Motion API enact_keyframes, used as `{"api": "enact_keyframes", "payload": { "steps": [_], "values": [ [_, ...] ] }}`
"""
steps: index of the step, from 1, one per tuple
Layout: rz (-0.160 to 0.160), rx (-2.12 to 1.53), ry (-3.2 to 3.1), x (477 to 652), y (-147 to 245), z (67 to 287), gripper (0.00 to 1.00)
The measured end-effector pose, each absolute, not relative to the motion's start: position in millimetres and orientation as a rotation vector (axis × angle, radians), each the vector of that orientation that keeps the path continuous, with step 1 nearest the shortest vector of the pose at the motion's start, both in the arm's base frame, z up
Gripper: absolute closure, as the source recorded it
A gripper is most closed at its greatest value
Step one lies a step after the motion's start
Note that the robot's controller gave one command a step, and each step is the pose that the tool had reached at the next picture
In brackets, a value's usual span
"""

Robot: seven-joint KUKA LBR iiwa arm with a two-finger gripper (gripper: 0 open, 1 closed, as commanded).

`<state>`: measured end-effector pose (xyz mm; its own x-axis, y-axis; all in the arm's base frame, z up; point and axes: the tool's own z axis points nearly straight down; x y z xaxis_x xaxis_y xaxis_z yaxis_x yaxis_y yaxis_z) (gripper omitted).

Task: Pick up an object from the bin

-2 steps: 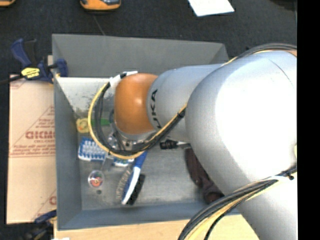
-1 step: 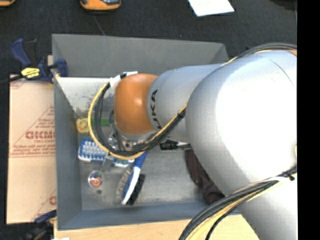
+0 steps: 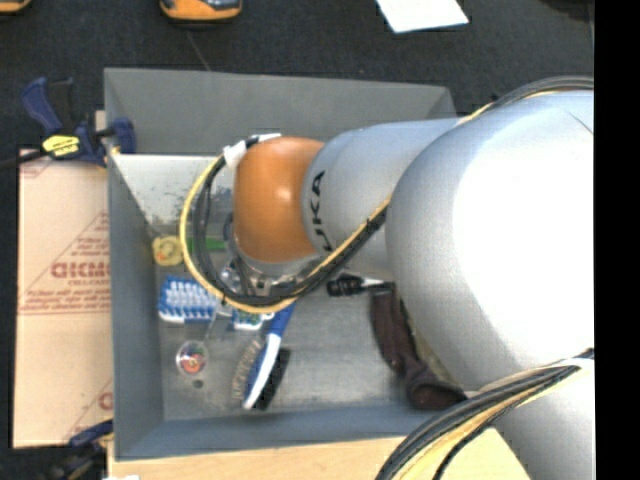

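Note:
My gripper (image 3: pixel 248 276) hangs low over the bin's left middle; its grey body shows just under the orange cover. Right below it lies a blue piece (image 3: pixel 247 319), and a brush with a blue and white handle and dark bristles (image 3: pixel 262 366) stretches toward the front wall. To its left sits a blue and white bristle block (image 3: pixel 184 300). A yellow round thing (image 3: pixel 167 251) rests further back by the left wall. A small clear round thing with a red spot (image 3: pixel 190 359) lies at the front left.
A dark brown cloth-like thing (image 3: pixel 396 340) lies at the bin's front right, partly under the arm. A small black part (image 3: pixel 346 286) shows beside the arm. The arm and its cables hide much of the bin's back right.

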<state>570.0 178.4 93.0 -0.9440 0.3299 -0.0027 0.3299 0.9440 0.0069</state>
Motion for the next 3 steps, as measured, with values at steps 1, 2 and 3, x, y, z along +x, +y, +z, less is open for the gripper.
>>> {"api": "enact_keyframes", "payload": {
  "steps": [1, 2, 3],
  "values": [
    [0.019, 0.520, 3.083, 573.7, 179, 120, 1.00],
    [0.019, 0.519, 3.083, 573.5, 179, 121, 1.00],
    [0.013, 0.522, 3.094, 570.7, 177, 145, 1.00]
  ]
}}
